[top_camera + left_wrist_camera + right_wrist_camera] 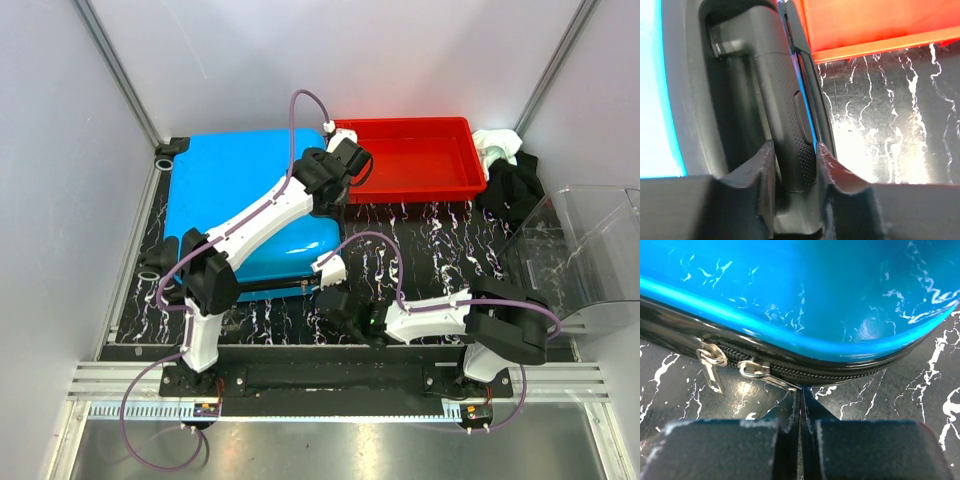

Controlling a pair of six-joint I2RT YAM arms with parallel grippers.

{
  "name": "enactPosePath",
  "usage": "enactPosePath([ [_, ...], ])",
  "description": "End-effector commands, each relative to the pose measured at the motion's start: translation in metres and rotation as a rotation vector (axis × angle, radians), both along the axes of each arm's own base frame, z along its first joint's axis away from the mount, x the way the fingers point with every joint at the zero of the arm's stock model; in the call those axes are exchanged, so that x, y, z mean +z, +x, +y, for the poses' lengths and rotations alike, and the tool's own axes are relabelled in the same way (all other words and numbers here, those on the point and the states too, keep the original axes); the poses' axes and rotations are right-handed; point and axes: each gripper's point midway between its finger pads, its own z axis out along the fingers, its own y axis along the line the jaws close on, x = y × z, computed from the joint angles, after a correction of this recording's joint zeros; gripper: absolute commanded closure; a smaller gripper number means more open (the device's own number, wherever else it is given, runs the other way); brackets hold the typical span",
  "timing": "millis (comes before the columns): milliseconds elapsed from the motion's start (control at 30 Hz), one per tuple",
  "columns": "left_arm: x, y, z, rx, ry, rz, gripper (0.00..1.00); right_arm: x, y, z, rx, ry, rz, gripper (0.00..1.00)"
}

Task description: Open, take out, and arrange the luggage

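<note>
Beneath the left gripper (pixel 350 165) and just ahead of the right gripper (pixel 800 396), the luggage (pixel 245 200) lies flat on the table (pixel 440 240), lid side up and closed, and it fills most of the ground on the left arm's side. Beyond the left gripper's fingertips sits the red tray (pixel 420 160), just beside the case's far corner. Well off to the right arm's outer side stands the clear bin (pixel 590 250), with some dark and white cloth (pixel 505 165) behind it. We see nothing lying in the tray. Between the left gripper's two fingers runs the black side handle (pixel 785 120). Both pads look to be against it, so we read this as a grip on the handle, though how firm it is we cannot tell. The right gripper's fingertips are pressed together right at the case's near edge. The tab of one zip pull (pixel 754 369) runs in between them, so it appears pinched there. A second zip pull (pixel 710 361) hangs free just to the gripper's left. The zip teeth we can see are meshed. By our judgement the task is at its very start. The zip has yet to be run round, the lid has yet to be lifted, and taking out and arranging the contents all lies ahead.
</note>
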Motion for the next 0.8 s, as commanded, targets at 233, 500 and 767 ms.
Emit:
enactPosePath([
  [233, -0.035, -0.027, 0.003, -0.043, -0.006, 0.196, 1.00, 0.053, 0.016, -0.002, -0.009, 0.094, -0.106, 1.00],
  [500, -0.022, -0.023, -0.003, -0.060, -0.041, 0.165, 1.00, 0.073, -0.009, 0.000, 0.132, 0.321, -0.048, 0.68],
  [767, -0.014, -0.018, -0.008, -0.082, -0.059, 0.125, 1.00, 0.079, -0.007, 0.018, 0.193, 0.575, 0.061, 0.44],
])
